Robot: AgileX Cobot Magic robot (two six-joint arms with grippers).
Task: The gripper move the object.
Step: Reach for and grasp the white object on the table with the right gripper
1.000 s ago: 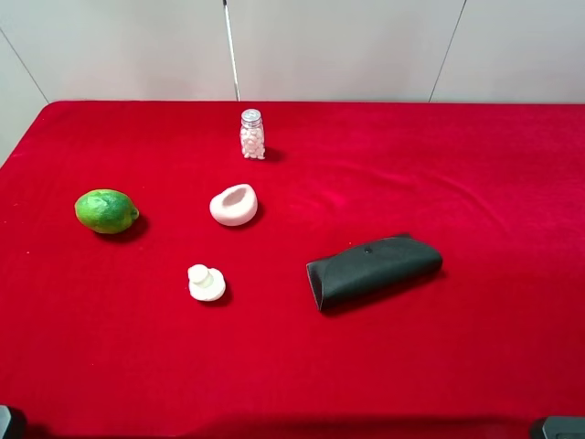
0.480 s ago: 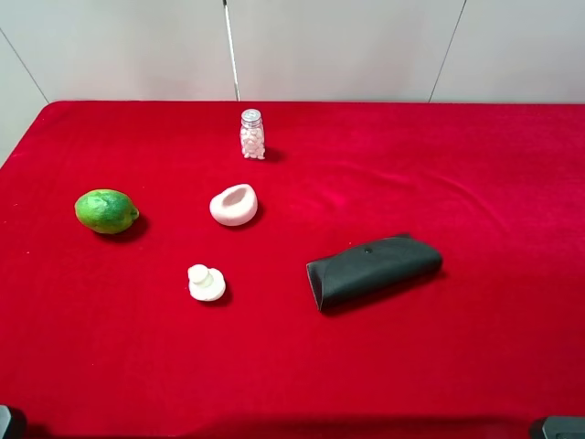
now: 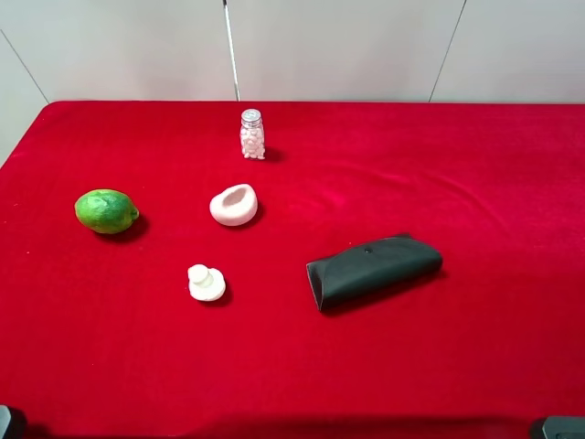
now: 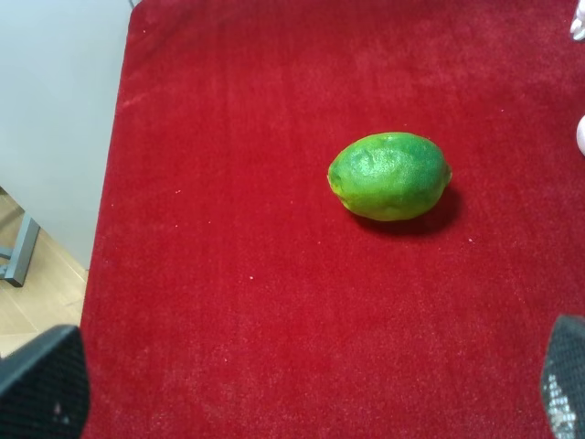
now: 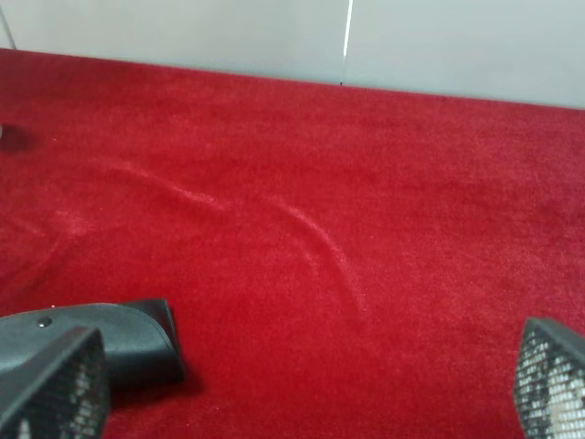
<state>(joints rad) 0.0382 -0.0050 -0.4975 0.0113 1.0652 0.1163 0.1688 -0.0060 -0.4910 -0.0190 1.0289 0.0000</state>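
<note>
The object (image 3: pixel 234 204) is a small off-white rounded lump with a hollow dent. It lies on the red cloth (image 3: pixel 302 375) left of centre, with no gripper near it. My left gripper (image 4: pixel 302 402) is open and empty; only its black fingertips (image 4: pixel 41 384) show at the frame's corners, short of a green lime (image 4: pixel 390 176). My right gripper (image 5: pixel 302 393) is open and empty, its fingertips (image 5: pixel 553 380) wide apart, with a black pouch (image 5: pixel 110 338) beside one finger. In the exterior view only small dark parts of the arms show at the bottom corners.
A green lime (image 3: pixel 106 211) lies at the left. A white stacked-disc piece (image 3: pixel 206 283) sits in front of the object. A small glass jar of white pellets (image 3: pixel 251 134) stands behind it. A black pouch (image 3: pixel 373 269) lies right of centre. The table's left edge (image 4: pixel 105 229) drops off.
</note>
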